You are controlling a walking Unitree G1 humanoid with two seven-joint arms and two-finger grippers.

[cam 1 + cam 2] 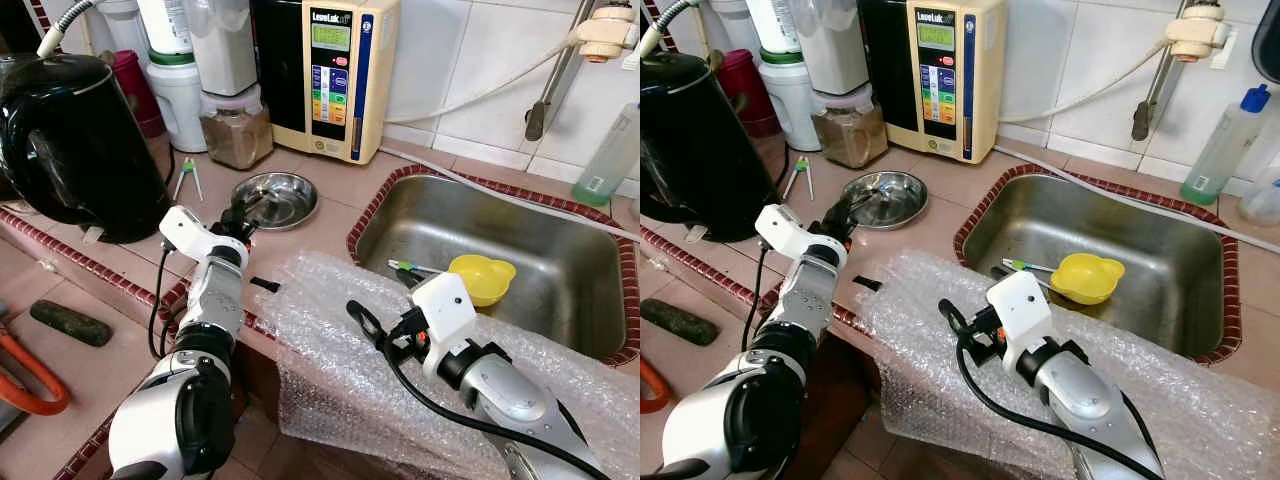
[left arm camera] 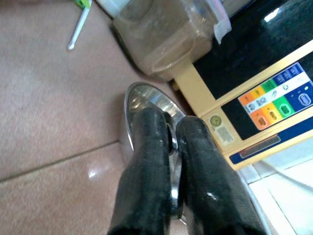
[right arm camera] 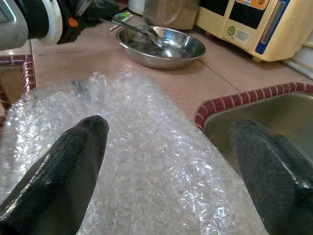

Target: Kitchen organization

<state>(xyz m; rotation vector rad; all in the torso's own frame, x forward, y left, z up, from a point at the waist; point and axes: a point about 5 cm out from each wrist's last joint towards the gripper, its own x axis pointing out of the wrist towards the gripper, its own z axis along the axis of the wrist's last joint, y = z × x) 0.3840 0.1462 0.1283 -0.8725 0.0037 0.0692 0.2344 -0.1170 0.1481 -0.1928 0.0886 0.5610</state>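
**A:** What's in the containers? The round steel bowl (image 1: 275,199) sits mid-table, shiny, with the left pincer (image 2: 168,147) clamped narrow on the handle of a spoon resting in it.

**B:** Yep. The steel sink (image 1: 560,262) holds one yellow plastic bowl (image 1: 481,277) and a green-tipped utensil (image 1: 410,267). One crinkly bubble wrap sheet (image 1: 330,350) hangs over the table's front edge; the right pincer (image 3: 168,161) is spread wide above it.

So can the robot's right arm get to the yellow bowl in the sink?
Probably yes. The right gripper hovers open over the bubble wrap at the counter edge, and the yellow bowl lies just beyond it in the sink, with nothing between.
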